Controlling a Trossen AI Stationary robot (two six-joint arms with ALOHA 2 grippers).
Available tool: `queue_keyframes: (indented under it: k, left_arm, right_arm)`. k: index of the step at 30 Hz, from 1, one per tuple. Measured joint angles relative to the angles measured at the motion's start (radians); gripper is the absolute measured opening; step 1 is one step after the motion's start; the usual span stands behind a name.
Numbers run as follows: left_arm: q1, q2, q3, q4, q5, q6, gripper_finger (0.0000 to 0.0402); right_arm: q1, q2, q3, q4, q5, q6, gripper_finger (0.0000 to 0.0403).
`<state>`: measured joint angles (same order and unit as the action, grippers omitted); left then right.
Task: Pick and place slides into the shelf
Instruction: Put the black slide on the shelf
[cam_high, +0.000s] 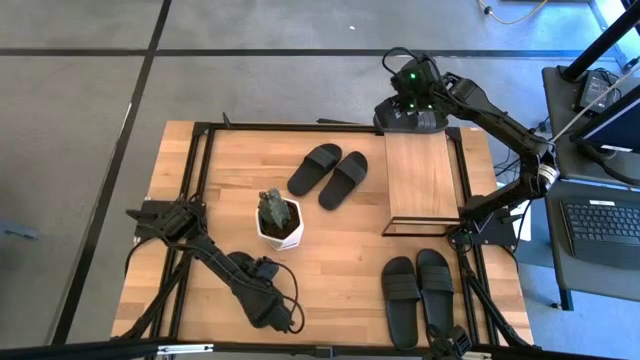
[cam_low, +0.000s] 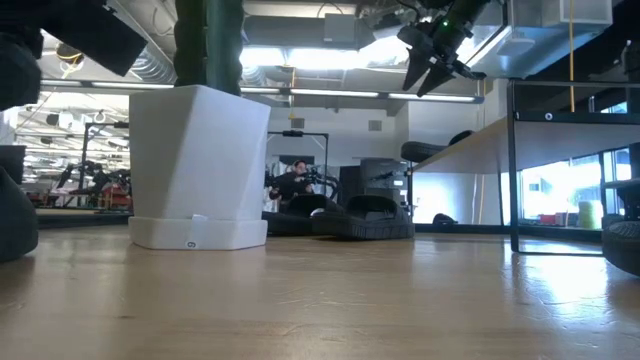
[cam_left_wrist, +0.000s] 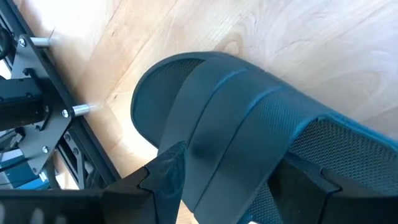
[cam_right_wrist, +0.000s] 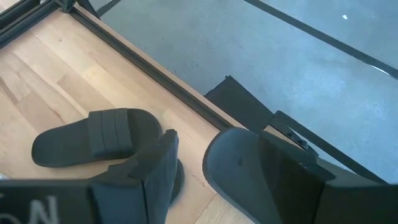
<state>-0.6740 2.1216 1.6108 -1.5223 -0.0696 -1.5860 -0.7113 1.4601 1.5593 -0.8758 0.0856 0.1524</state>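
One black slide (cam_left_wrist: 236, 124) lies on the table near its left near corner. My left gripper (cam_left_wrist: 249, 168) is open just above it, a finger on either side of the strap; in the high view the left arm (cam_high: 262, 300) hides most of this slide. Another slide (cam_right_wrist: 242, 174) lies at the far end of the shelf (cam_high: 420, 175). My right gripper (cam_high: 400, 105) hangs open above that slide, well clear of it in the low view (cam_low: 425, 80). A pair of slides (cam_high: 330, 175) lies mid-table, soles down. A second pair (cam_high: 418, 295) lies at the near right.
A white pot with a plant (cam_high: 278, 222) stands mid-table between my left arm and the middle pair. Black frame rails (cam_high: 200, 180) run along the table's sides. A desk with a keyboard (cam_high: 600, 220) is beyond the right edge. A person (cam_low: 295, 185) sits in the room behind.
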Motion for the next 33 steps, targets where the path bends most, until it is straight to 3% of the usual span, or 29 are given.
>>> queue_keyframes:
  k: [11,21,24,28,33]
  left_arm:
    - [-0.007,0.0,0.0,-0.007,0.029,0.0,0.0181]
    - [-0.007,0.0,0.0,-0.015,0.039,0.002,0.0054]
    - [-0.006,-0.002,0.0,-0.018,0.084,0.054,0.0013]
    - [-0.007,-0.003,0.0,-0.014,0.19,0.152,0.0011]
    - [-0.002,-0.034,0.016,-0.008,0.201,0.207,0.0006]
  right_arm:
    - [0.0,0.0,0.0,0.048,0.0,-0.003,0.022]
    - [0.0,0.0,0.0,0.058,0.0,-0.004,0.022]
    - [0.0,0.0,0.0,0.057,0.0,-0.004,0.022]
    - [0.0,0.0,0.0,0.057,0.0,-0.004,0.022]
    - [0.0,0.0,0.0,0.057,0.0,-0.004,0.022]
